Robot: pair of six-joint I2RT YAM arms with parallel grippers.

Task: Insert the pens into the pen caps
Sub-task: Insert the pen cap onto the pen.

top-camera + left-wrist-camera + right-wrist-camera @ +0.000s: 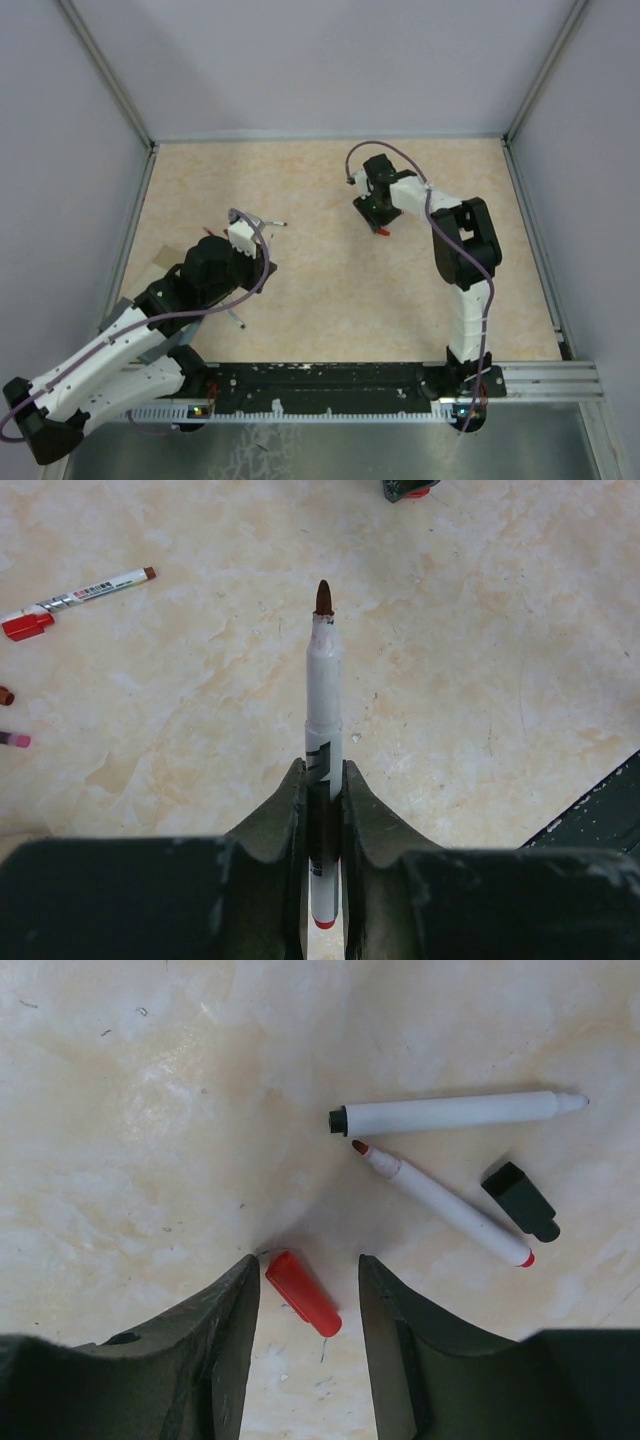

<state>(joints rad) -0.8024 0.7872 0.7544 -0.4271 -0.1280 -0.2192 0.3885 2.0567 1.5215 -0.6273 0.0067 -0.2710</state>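
Observation:
My left gripper [323, 770] is shut on a white-barrelled pen [324, 690]. The pen's dark-red tip points away from the jaws and its red end shows behind them; it is held above the table. In the top view this gripper [250, 235] is at mid-left. My right gripper [305, 1265] is open and low over the table. A red pen cap [303, 1293] lies flat between its fingers, close to the left finger; I cannot tell whether it touches. In the top view the right gripper [378, 215] is at centre-right with the red cap [383, 230] at its tip.
Beyond the right gripper lie a white pen with a black end [450, 1113], an uncapped red-tipped pen [440, 1203] and a black cap [520, 1201]. A pen, a loose red cap and two small pieces [5, 695] lie left of the left gripper. Grey walls enclose the table [330, 290].

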